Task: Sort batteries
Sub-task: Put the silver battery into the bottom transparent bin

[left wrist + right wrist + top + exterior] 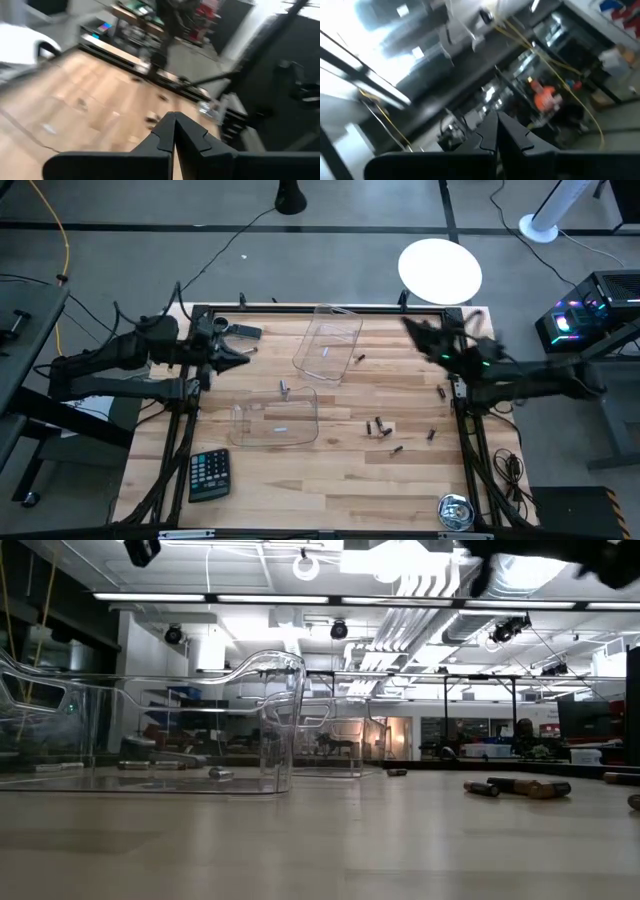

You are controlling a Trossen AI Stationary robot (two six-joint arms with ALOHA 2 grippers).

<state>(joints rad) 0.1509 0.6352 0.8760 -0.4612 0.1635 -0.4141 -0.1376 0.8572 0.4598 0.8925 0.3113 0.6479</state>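
Observation:
Small dark batteries lie scattered on the wooden table's right half, and more show in the low view as batteries. One clear tray sits toward the far edge, with a battery inside. A second clear tray sits nearer and holds a battery. My left gripper is shut and hovers over the table's far left part, beside the trays. In its wrist view the left gripper holds nothing. My right gripper is shut, raised near the far right corner. The right gripper points up into the room.
A dark calculator lies near the near left corner. A round tape measure sits at the near right corner. A white round object stands beyond the far edge. Bare wood lies along the near middle.

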